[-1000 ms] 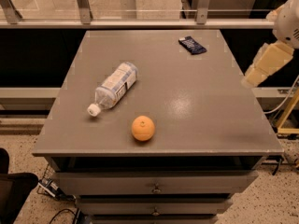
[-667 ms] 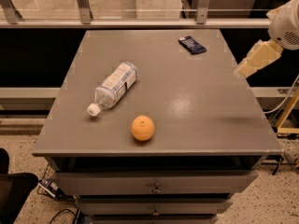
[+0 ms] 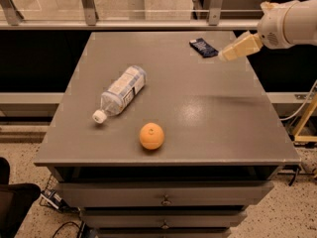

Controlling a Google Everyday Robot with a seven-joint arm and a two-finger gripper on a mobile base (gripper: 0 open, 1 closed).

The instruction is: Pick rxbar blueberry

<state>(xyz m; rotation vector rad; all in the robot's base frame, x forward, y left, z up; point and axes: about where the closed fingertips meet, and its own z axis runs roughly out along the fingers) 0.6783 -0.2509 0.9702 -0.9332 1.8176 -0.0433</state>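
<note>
One rxbar blueberry (image 3: 203,47), gripper (image 3: 222,55) just beside it, state unclear; one bottle (image 3: 121,92); one orange (image 3: 151,136).

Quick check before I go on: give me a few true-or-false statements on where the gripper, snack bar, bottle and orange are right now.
1. The gripper is just right of the snack bar, at the far right of the table. True.
2. The snack bar is lifted off the table. False: it lies flat on it.
3. The water bottle stands upright. False: it lies on its side, cap toward the near left.
4. The orange sits near the front edge, apart from the bottle. True.
</note>
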